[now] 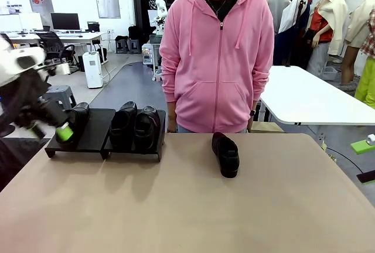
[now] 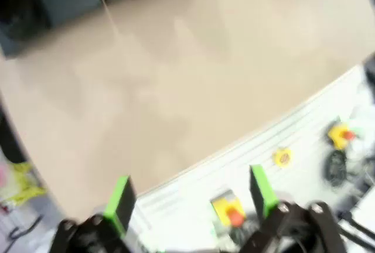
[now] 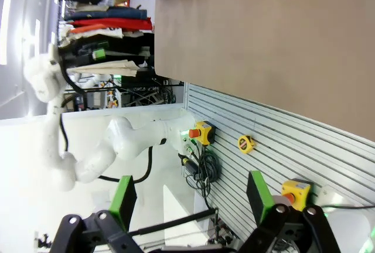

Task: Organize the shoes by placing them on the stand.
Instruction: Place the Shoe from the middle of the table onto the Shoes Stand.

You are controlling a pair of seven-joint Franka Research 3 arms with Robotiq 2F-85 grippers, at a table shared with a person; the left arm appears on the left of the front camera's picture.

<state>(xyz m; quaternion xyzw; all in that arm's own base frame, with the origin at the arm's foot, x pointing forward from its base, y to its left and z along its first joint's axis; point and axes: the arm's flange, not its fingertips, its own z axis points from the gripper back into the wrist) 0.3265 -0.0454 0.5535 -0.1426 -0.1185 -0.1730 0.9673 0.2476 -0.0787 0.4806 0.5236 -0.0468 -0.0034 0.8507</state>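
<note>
Three black glossy shoes rest on the stand: one (image 1: pixel 78 116) on the left platform (image 1: pixel 94 133), and two (image 1: pixel 123 124) (image 1: pixel 147 127) side by side on the right platform (image 1: pixel 136 147). A further shoe (image 1: pixel 225 154) lies on the tan table, heel towards me, in front of the person. My left gripper (image 1: pixel 63 131) is blurred and hovers just left of the leftmost shoe. In the left wrist view it (image 2: pixel 190 194) is open over the table's near edge with nothing between its fingers. My right gripper (image 3: pixel 191 200) is open and empty off the table; one green pad (image 1: pixel 362 146) shows at the right edge.
A person in a pink hoodie (image 1: pixel 218 60) stands at the far edge, behind the lone shoe. Bare tan tabletop (image 1: pixel 187 212) spreads across the near half. A slatted panel with yellow stop buttons (image 3: pixel 202 131) runs below the table's near edge. A white table (image 1: pixel 310 98) stands behind.
</note>
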